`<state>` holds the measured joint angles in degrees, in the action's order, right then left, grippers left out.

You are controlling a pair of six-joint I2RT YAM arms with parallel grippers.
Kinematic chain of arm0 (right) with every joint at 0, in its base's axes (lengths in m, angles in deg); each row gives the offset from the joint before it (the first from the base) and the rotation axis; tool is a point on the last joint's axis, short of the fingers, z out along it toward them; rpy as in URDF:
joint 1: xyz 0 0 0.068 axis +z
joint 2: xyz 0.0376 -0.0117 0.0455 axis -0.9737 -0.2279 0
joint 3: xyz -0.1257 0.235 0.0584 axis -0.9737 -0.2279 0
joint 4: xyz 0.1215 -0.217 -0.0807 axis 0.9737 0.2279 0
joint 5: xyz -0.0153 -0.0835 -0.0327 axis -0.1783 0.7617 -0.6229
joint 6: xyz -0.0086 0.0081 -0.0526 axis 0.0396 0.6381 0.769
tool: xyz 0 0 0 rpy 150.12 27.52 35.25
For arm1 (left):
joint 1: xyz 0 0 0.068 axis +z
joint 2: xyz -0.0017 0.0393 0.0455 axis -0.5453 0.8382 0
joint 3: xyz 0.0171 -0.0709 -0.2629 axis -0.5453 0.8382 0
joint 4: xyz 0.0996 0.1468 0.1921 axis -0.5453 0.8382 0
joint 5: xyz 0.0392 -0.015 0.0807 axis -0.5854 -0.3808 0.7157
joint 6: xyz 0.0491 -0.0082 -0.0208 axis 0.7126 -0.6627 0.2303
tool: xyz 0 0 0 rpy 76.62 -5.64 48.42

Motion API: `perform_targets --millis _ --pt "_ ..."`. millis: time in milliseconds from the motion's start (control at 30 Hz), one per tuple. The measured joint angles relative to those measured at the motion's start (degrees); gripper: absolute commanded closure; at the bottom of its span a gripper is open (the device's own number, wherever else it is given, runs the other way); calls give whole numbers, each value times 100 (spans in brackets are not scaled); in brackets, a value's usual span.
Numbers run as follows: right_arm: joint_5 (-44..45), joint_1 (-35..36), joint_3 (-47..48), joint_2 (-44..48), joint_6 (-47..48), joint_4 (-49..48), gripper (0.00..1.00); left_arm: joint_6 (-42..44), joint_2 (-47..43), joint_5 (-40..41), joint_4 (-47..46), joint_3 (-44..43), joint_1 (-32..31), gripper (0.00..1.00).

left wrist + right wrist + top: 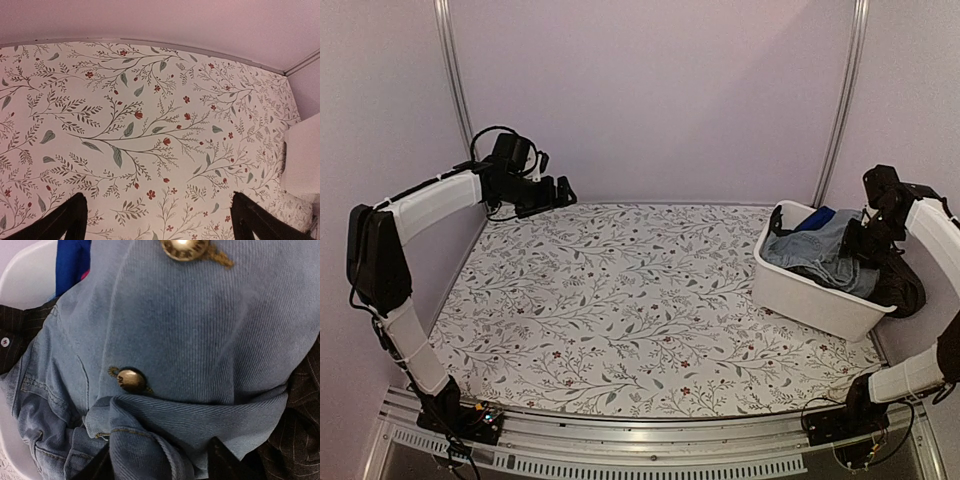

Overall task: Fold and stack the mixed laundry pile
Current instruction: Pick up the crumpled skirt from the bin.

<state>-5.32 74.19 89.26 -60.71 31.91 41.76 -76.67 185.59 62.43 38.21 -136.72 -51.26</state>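
Denim piece (200, 335), two brass buttons (131, 380), one bin (810, 292)

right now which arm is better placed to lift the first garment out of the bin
Right. The right gripper is down in the bin, straddling a fold of the denim on top. The left gripper hangs open over table cover at the far left, away from the bin.

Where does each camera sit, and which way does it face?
Top external: above, behind the bases, looking down on the floral table cover; both arms show.
Left wrist: on the left gripper, facing down at bare cover; fingertips show.
Right wrist: on the right gripper, close against the light blue denim piece; fingertips show.
Shared: top and right wrist show denim, white bin.
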Motion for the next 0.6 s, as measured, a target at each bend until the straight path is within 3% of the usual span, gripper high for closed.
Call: perform_targets --millis 67,100,300,600 --pt "-109 0 122 -26 24 -76 94 -9 0 -2 0 0 0 0" --pt "-153 0 219 -55 52 -94 100 -9 0 0 0 0 0 0" --pt "-693 0 1158 -328 157 -201 100 -7 0 7 2 0 0 0" --pt "-1731 188 3412 -988 299 -953 100 -2 0 116 44 -48 0 0"
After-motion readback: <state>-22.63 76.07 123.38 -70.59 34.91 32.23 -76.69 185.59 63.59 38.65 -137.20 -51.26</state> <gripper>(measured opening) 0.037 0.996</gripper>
